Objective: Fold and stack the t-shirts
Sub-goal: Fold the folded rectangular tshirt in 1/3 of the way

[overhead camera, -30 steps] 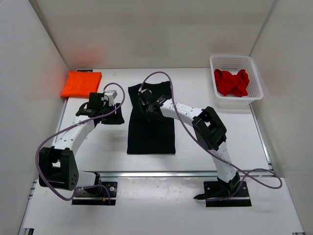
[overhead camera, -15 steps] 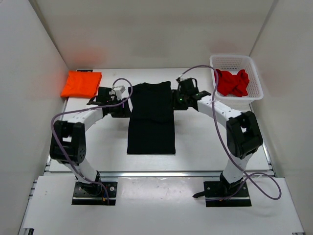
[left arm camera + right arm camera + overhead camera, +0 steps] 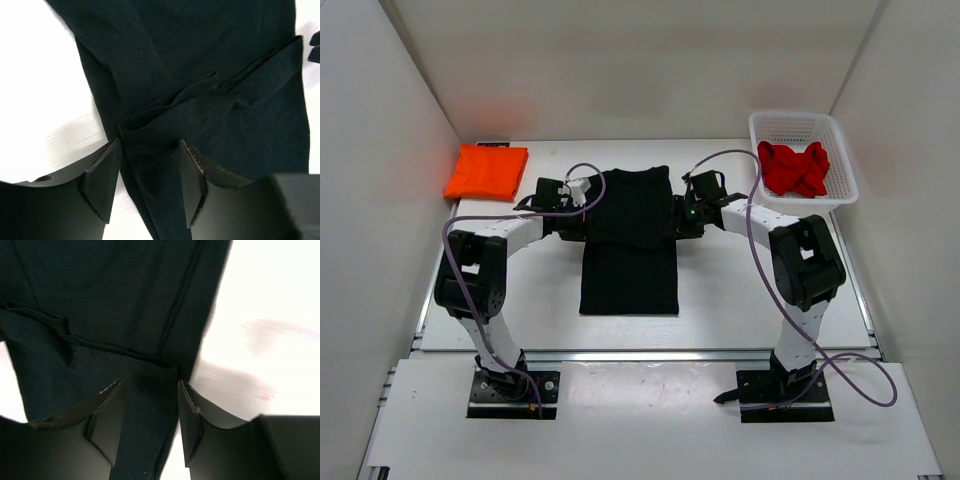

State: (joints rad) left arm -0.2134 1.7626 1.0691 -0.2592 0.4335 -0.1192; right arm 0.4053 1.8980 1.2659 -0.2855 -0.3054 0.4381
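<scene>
Well, the basket [image 3: 841, 131] holds the red shirt [image 3: 793, 168]. My left claw [image 3: 150, 143] and right claw [image 3: 150, 382] gape, clamping nothing, astride the black shirt [image 3: 630, 270].

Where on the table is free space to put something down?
Bare table lies between the black t-shirt and the right arm, and likewise beside the left arm. A strip behind the shirt, between the orange t-shirt and the basket, is free too. Crowded: the shirt's upper edges, where the left gripper and right gripper sit.

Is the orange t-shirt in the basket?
No, the orange t-shirt lies folded on the table; the basket holds the red t-shirt.
</scene>
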